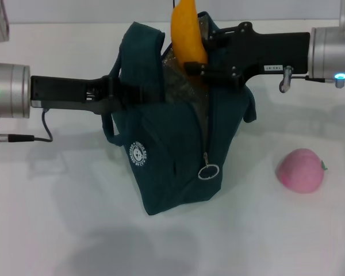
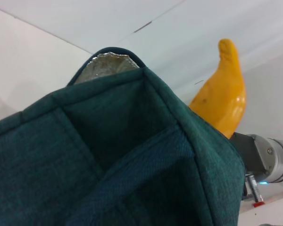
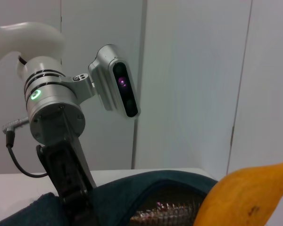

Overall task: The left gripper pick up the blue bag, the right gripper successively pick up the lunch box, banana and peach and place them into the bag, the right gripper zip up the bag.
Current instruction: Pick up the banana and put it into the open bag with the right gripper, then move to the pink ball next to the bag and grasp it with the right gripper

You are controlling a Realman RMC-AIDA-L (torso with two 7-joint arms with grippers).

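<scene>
Clearly, the blue bag [image 1: 172, 144] stands on the white worktop [image 1: 57, 230], and on its near side there is a round white logo [image 1: 138, 154] with small writing around it that cannot be read. A small white label with dark characters sits on the right arm; it is also too small to read. The left hand [image 1: 126, 95] comes in from the left and is closed on the upper left edge of the bag, holding it up. The right hand [image 1: 204, 57] reaches in from the right and is closed on the banana [image 1: 187, 34], which stands nearly upright just above the bag's open top, where the silver lining [image 1: 181, 80] shows. A metal zip ring [image 1: 208, 171] hangs on the front of the bag. The peach [image 1: 300, 170] lies on the worktop to the right of the bag, well apart from both hands.
</scene>
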